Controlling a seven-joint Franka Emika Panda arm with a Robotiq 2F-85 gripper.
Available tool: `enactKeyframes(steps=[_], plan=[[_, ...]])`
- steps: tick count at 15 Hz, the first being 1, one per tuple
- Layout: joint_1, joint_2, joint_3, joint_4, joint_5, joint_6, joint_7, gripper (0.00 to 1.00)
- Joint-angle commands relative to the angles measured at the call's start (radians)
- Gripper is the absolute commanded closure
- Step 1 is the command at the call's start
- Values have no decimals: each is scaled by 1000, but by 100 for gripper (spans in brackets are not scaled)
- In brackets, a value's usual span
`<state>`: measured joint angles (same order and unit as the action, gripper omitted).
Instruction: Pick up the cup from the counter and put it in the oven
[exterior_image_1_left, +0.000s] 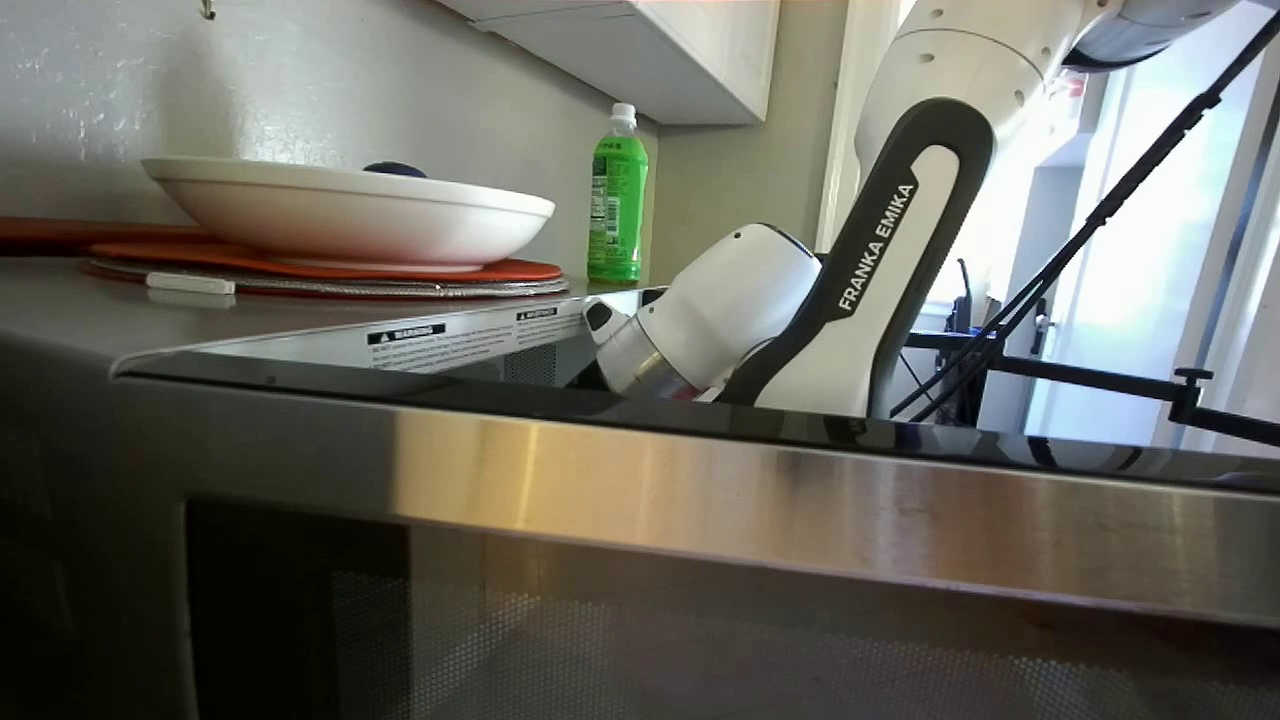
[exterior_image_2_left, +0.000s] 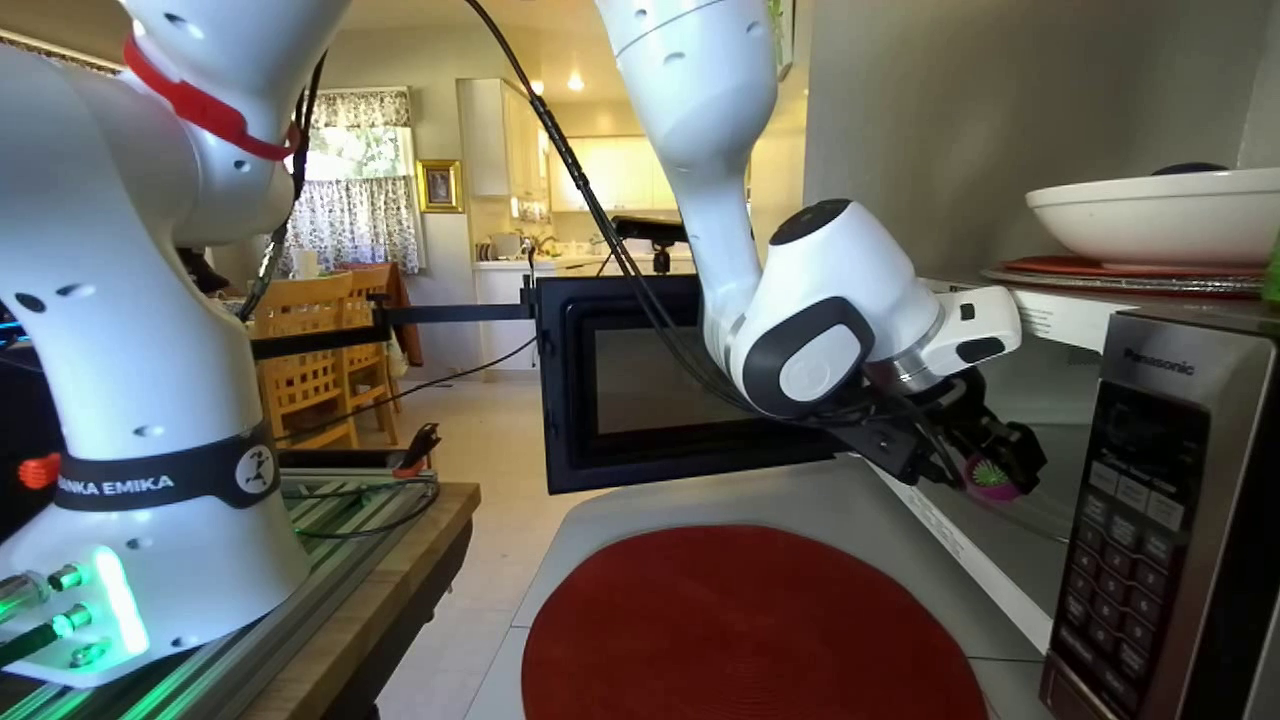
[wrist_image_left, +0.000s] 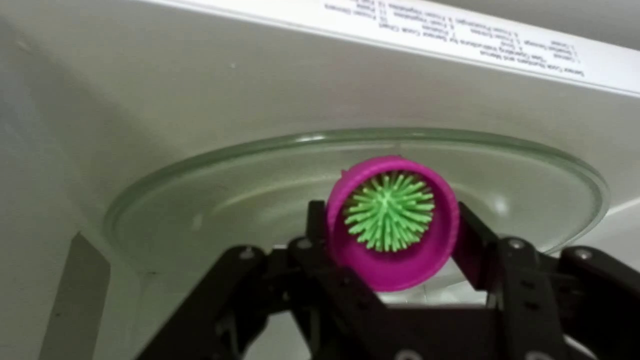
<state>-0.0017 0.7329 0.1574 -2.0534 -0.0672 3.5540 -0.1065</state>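
The cup is magenta with a green spiky ball inside. It shows in the wrist view (wrist_image_left: 395, 274) and in an exterior view (exterior_image_2_left: 992, 490). My gripper (wrist_image_left: 392, 225) is shut on the cup, one finger on each side of it. It also shows in an exterior view (exterior_image_2_left: 988, 462), inside the open oven (exterior_image_2_left: 1225, 340), a Panasonic microwave. The cup's mouth faces the wrist camera. The glass turntable (wrist_image_left: 425, 133) lies below or behind it; I cannot tell whether they touch. The counter (exterior_image_2_left: 640, 510) shows as a flat grey top. In an exterior view the oven door (exterior_image_1_left: 800, 490) hides the gripper.
The open oven door (exterior_image_2_left: 570, 390) stands beside my forearm. A round red mat (exterior_image_2_left: 740, 620) lies on the grey top. A white bowl (exterior_image_1_left: 350, 205) rests on red mats on top of the oven, with a green bottle (exterior_image_1_left: 618, 200) behind. Black cables hang along the arm.
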Motion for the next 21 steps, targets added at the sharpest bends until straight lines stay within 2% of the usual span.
enactKeyframes(steps=[1, 6, 7, 10, 15, 18, 21], plan=[[18, 59, -22, 36, -25, 145, 23, 64], [29, 66, -33, 39, -20, 156, 20, 64], [32, 67, -36, 41, -18, 158, 21, 20], [38, 74, -44, 45, -18, 163, 18, 1], [53, 67, -59, 36, -15, 163, 13, 0], [72, 18, -76, -4, -3, 113, 10, 0], [161, -61, -165, -58, 64, 55, -9, 0]])
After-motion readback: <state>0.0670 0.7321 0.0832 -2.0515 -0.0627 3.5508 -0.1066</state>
